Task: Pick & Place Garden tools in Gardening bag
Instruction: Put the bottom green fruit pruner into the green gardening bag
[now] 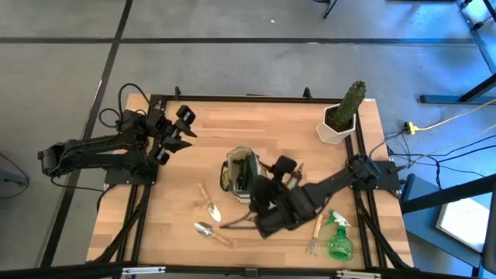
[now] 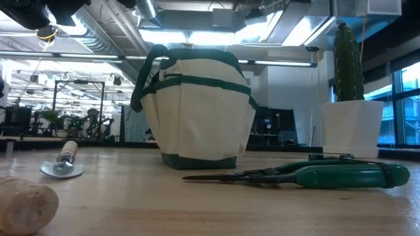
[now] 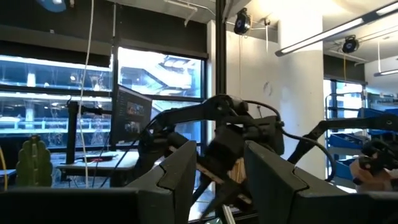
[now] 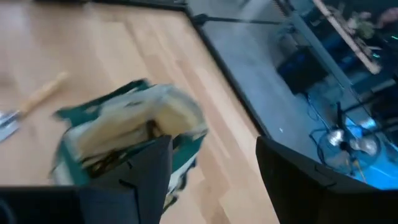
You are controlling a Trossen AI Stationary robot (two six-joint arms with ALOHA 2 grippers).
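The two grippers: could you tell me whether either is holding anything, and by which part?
Nothing is held. The right gripper hangs open above the gardening bag; the left gripper waits open, empty, raised at the table's far left.

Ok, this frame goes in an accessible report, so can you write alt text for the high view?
Seen from above, the right pincer hangs open beside the gardening bag at mid-table, while the left pincer waits open near the far left corner. Two trowels, a hand fork, shears and a green spray bottle lie on the wooden table; a potted cactus stands at the far right.
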